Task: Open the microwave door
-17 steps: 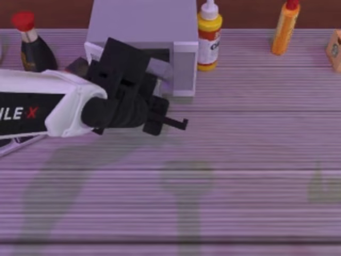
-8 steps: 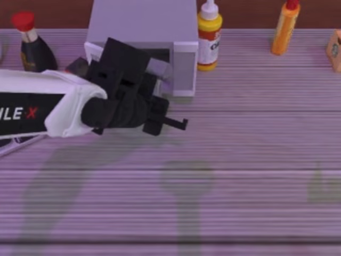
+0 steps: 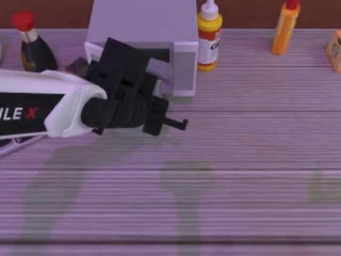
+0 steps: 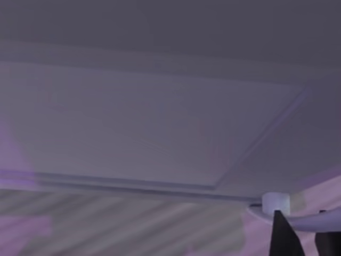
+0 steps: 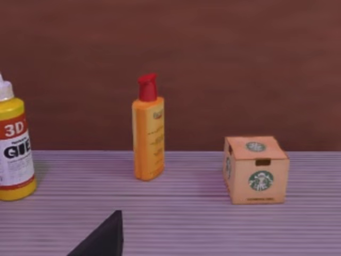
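The left gripper [image 3: 139, 85] sits against the microwave door [image 4: 144, 128], finger state unclear; the stiff, light, hinged panel looks best pulled by its free edge.

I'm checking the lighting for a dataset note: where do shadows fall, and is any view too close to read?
Top view: soft arm shadows lie on the table below the left arm. Left wrist view: the microwave door fills the picture, dim and nearly featureless. Right wrist view: evenly lit, the orange bottle and box clear.
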`<state>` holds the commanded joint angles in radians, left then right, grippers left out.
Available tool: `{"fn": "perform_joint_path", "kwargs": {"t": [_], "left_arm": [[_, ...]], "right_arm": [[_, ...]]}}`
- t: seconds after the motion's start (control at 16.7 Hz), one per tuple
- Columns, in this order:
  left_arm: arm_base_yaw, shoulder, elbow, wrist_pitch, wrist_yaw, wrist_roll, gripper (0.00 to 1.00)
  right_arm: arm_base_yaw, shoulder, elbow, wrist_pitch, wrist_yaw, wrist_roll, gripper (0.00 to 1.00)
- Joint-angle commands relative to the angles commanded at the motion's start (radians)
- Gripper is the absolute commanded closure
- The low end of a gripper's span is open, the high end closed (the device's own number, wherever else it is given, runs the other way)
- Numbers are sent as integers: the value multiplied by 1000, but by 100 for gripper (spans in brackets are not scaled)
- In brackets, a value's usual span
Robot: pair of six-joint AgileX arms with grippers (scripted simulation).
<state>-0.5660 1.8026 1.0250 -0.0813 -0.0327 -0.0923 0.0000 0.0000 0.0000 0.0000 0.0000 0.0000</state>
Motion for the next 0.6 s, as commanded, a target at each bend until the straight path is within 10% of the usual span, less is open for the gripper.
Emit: {"fn": "perform_joint_path", "kwargs": {"t": [0.6], "left_arm": [[20,-18,-23,7,21,39,100]], "right_arm": [[0,0,0,0,0,0,0]]}}
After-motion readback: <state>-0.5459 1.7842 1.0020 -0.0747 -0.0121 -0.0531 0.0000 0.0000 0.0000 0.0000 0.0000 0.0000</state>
